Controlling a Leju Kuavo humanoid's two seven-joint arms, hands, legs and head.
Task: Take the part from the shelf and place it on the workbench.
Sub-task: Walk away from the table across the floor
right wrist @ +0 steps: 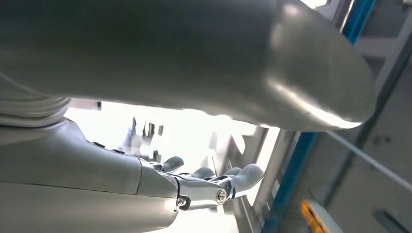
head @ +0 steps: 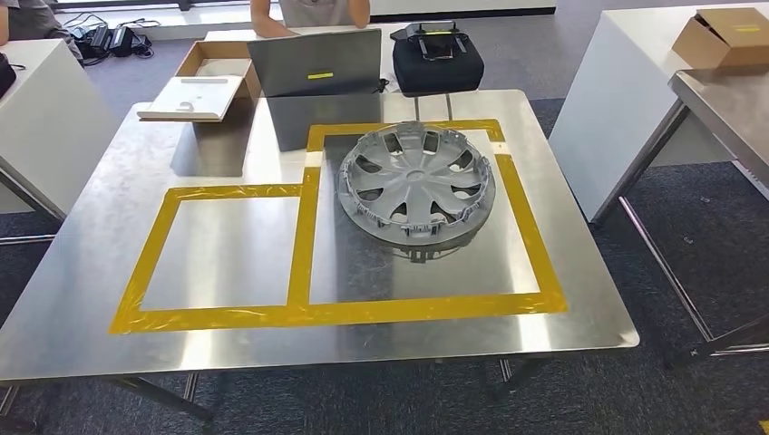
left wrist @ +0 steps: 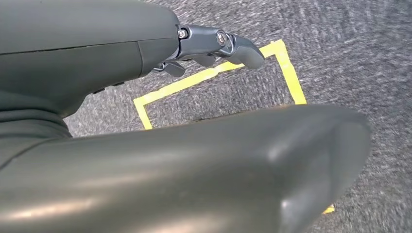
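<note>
A grey plastic wheel cover [head: 417, 181] lies face down on the steel workbench [head: 227, 344], inside the right-hand, larger rectangle of yellow tape [head: 530, 227]. It sits toward the far end of that rectangle, with nothing touching it. My left hand [left wrist: 121, 58] hangs over grey carpet, its fingers [left wrist: 228, 46] stretched out away from the thick thumb [left wrist: 243, 160], and it holds nothing. My right hand [right wrist: 121, 179] is also empty, its fingers [right wrist: 233, 177] extended and apart from the thumb [right wrist: 194, 58], with a blue post [right wrist: 301, 145] beyond it.
A smaller taped rectangle [head: 145, 263] is marked on the workbench's left half. At the far edge stand an open cardboard box [head: 204, 77], a grey laptop [head: 316, 63] and a black case [head: 437, 59], with a person behind. White tables flank both sides. Yellow tape [left wrist: 214, 73] marks the floor.
</note>
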